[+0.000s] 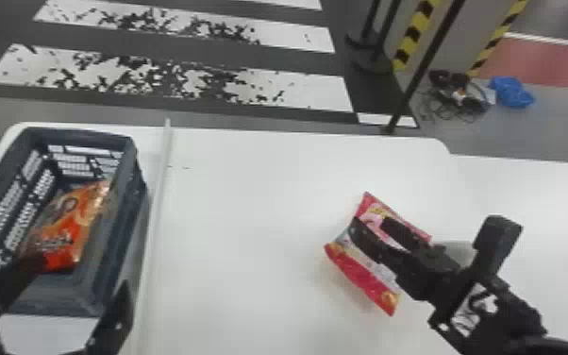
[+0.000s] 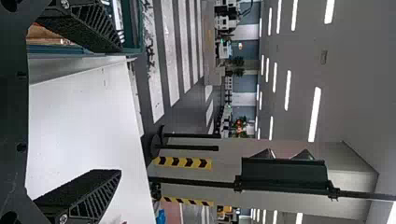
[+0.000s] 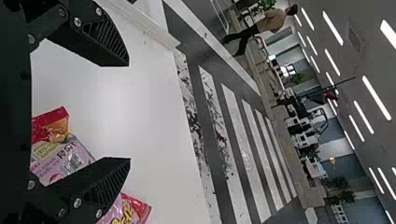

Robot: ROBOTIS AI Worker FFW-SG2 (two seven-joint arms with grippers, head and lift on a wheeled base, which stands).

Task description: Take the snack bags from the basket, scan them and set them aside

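Observation:
At the head view's lower left, my left gripper (image 1: 81, 274) stands open at the near end of the dark basket (image 1: 71, 302). An orange snack bag (image 1: 87, 203) lies inside the basket, its near end close to one finger. In the left wrist view my left gripper (image 2: 120, 111) has nothing between its spread fingers. Right of the table's middle, my right gripper (image 1: 370, 225) is over a pink and red snack bag (image 1: 361, 278). The right wrist view has the right gripper (image 3: 128, 112) open, with the bag (image 3: 63, 158) partly behind one finger.
A thin white ridge (image 1: 159, 207) runs along the white table (image 1: 240, 212) beside the basket. Behind the right gripper's fingers is a rounded grey shape (image 1: 460, 250). Past the far edge stand a dark post (image 1: 427, 66) and striped barriers (image 1: 410, 40); cables (image 1: 455, 101) lie on the floor.

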